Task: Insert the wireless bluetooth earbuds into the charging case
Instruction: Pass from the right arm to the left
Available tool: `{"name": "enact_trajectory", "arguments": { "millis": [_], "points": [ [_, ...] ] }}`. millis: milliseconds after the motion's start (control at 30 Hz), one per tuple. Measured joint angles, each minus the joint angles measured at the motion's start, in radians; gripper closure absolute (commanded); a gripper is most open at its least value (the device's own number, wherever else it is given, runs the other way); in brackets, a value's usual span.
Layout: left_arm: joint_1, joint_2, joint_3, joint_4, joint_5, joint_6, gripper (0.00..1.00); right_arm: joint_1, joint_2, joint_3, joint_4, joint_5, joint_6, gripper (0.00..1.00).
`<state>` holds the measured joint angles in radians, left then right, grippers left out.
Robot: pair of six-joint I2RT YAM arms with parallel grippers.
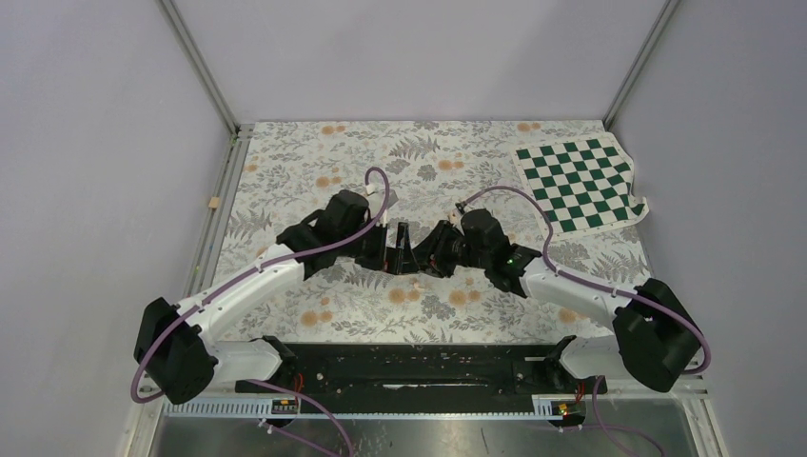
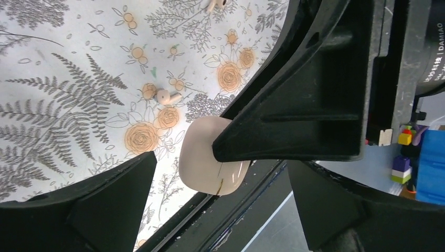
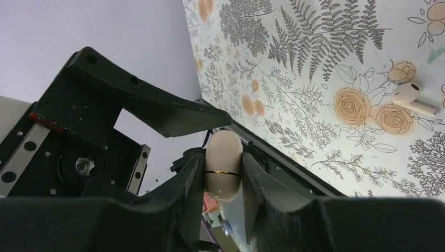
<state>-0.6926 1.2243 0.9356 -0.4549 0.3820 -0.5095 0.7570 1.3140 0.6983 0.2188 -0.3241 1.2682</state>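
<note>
Table surfaced in a fern-and-rose print, grey on white with orange blooms. One earbud flat on the print, out ahead of the left gripper jaws and a little left of their gap. Second earbud farther out, cut off by the frame top. Right wrist view: a bud on the print, well right of the right gripper jaws; which of the two, unclear. Green-and-white checkered sheet in the far right corner, well beyond both jaw pairs.
</note>
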Motion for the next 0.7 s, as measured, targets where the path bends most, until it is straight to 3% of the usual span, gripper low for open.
{"name": "enact_trajectory", "arguments": {
  "millis": [267, 400, 567, 700],
  "points": [
    [0.0, -0.112, 0.0, -0.041, -0.088, 0.112, 0.01, -0.129, 0.01, -0.083, 0.084, -0.091, 0.08, 1.0],
    [-0.005, -0.312, -0.098, 0.057, -0.127, 0.199, 0.09, -0.201, -0.01, -0.133, 0.09, -0.151, 0.115, 1.0],
    [-0.083, -0.554, -0.32, 0.281, -0.162, 0.404, 0.1, -0.232, -0.045, -0.174, 0.164, -0.251, 0.18, 1.0],
    [-0.16, -0.581, -0.386, 0.342, -0.174, 0.552, 0.11, -0.237, -0.049, -0.208, 0.278, -0.312, 0.275, 1.0]
  ]
}}
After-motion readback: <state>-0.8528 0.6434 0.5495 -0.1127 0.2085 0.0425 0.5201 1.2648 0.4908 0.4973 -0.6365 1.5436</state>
